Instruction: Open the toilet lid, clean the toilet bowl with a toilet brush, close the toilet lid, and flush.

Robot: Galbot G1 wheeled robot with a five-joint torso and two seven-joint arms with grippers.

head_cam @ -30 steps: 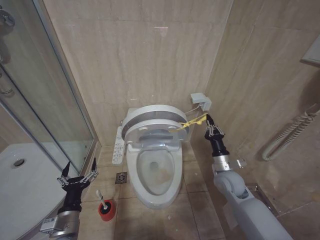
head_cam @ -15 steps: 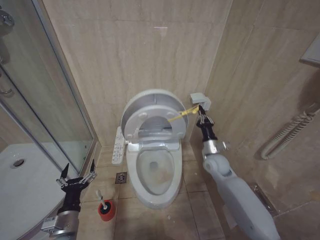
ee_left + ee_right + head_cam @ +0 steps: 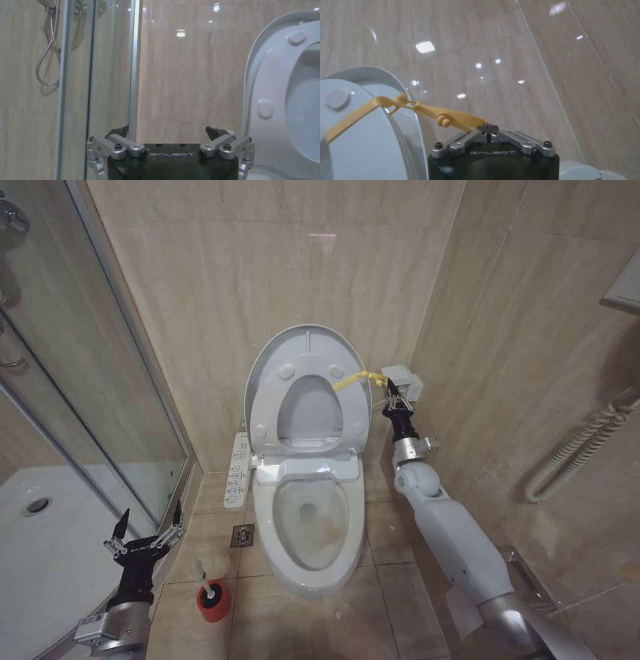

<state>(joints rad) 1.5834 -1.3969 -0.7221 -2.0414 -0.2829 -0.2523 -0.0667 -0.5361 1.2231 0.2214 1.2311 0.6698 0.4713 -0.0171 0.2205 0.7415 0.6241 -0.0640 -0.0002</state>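
Note:
The toilet lid (image 3: 300, 348) stands upright against the back wall, with the ring seat (image 3: 345, 420) raised in front of it. A yellow loop (image 3: 350, 379) runs from the lid's edge to my right gripper (image 3: 388, 391), which is shut on it. In the right wrist view the gripper (image 3: 488, 128) pinches the loop (image 3: 420, 108) beside the lid (image 3: 365, 131). The toilet bowl (image 3: 345, 552) lies open below, stained brownish inside. The toilet brush (image 3: 210, 593) stands in its red cup on the floor left of the bowl. My left gripper (image 3: 140, 544) hovers open just left of the brush, also open in its wrist view (image 3: 167, 131).
A glass shower enclosure (image 3: 90, 380) with a white tray (image 3: 40, 550) fills the left side. A floor drain (image 3: 242, 535) and a control panel (image 3: 237, 470) sit left of the toilet. A white wall box (image 3: 403, 380) and a ribbed hose (image 3: 580, 445) are on the right wall.
My right gripper has pulled the yellow loop up and back, swinging the lid and seat from half-raised to upright against the wall. The left gripper has sunk slightly.

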